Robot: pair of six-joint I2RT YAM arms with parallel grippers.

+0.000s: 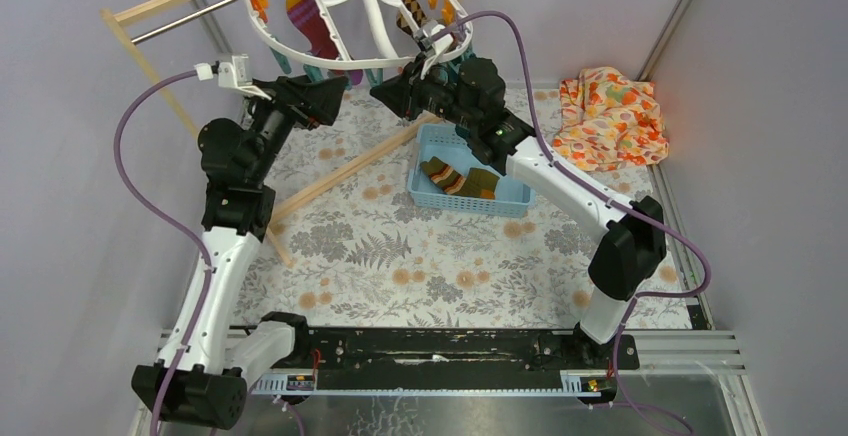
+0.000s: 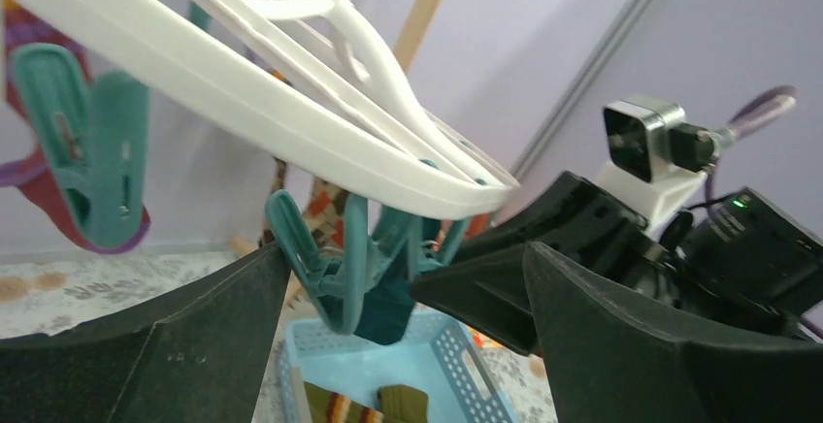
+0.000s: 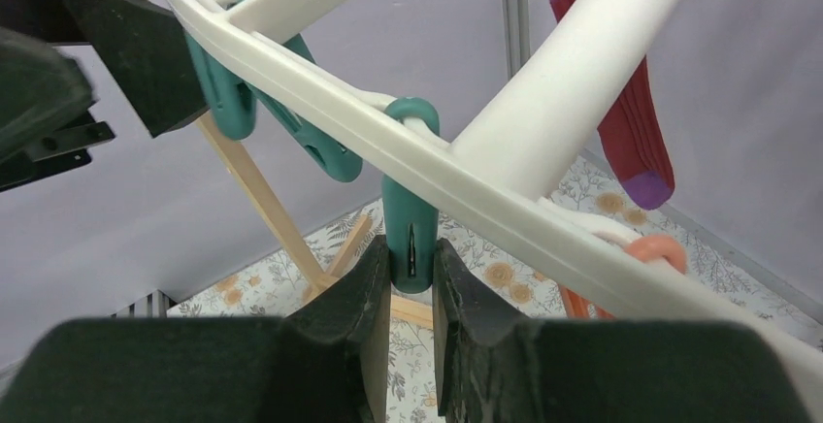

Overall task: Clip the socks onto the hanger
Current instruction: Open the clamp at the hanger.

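While the white oval hanger hangs roughly level under the metal bar, long axis left to right in the top view, the right gripper pinches one downward-hanging teal clip, the left gripper gapes apart, one maroon sock hangs from the hanger, and two striped socks lie in the basket.

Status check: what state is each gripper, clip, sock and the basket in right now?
left gripper: open, below the hanger rim
right gripper: shut on teal clip
teal clip: hanging from the hanger, pinched
maroon sock: hanging from the hanger
basket: holds loose socks
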